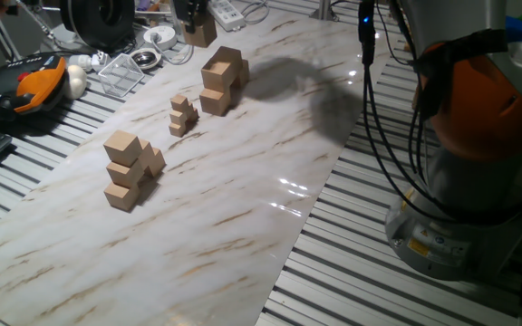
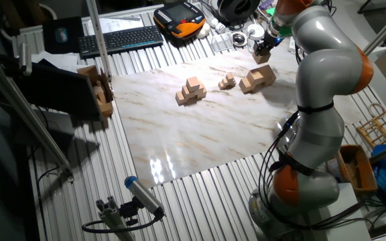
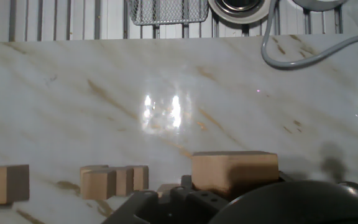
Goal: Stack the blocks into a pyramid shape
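Blocks, light tan wood: I count two groups of the full-size cubes on the marble board [image 1: 243,181]. One group [image 1: 130,168] sits toward the near end in one fixed view, stacked in steps with a single cube on top. The second group [image 1: 222,78] lies farther up the board, a loose pile two cubes high.

Held block [image 3: 234,171]: one more cube appears in the hand view, just above the gripper body; in one fixed view it [image 1: 199,31] hangs near the far end of the board.

Small cubes [image 1: 182,115]: a little heap of much smaller tan pieces between the two groups, apart from both.

Gripper [image 2: 263,49]: raised over the board, inside its far edge, near the clutter. I read the fingers as closed around that single cube, though the fingertips themselves are hidden.

Surroundings: wire basket [image 3: 168,11], pendant controller with orange trim [image 2: 179,17], keyboard [image 2: 120,39], slatted metal table [image 1: 397,290].
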Available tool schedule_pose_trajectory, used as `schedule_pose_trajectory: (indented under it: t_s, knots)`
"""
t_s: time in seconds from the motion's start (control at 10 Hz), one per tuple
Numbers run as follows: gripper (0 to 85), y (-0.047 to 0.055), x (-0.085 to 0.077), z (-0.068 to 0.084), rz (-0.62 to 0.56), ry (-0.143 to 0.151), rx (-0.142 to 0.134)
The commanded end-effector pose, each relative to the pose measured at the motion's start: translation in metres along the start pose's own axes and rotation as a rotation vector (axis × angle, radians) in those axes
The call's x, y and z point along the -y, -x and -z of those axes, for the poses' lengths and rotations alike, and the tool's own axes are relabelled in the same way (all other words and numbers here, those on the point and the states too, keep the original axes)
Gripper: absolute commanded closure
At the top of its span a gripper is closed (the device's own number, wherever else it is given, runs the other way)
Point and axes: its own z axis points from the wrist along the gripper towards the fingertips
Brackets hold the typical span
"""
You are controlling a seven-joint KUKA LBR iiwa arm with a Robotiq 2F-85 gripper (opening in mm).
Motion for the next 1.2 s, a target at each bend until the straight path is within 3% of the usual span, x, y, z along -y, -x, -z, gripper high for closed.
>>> schedule_pose_trajectory:
  t_s: [0.0, 0.1, 0.2, 0.3, 0.5, 0.8, 1.1]
  knots:
    - [85.0, 0.000, 0.000, 0.000, -0.002, 0.020, -0.006]
    - [85.0, 0.000, 0.000, 0.000, 0.012, 0.007, -0.021]
    - [85.0, -0.002, 0.000, 0.000, 0.018, 0.013, -0.033]
    - [85.0, -0.008, 0.003, 0.003, 0.024, 0.027, -0.040]
    - [85.0, -0.023, 0.007, 0.015, 0.054, 0.021, -0.050]
    - [85.0, -0.044, 0.006, 0.008, 0.091, -0.034, 0.000]
    - [85.0, -0.045, 0.001, -0.003, 0.089, -0.043, 0.021]
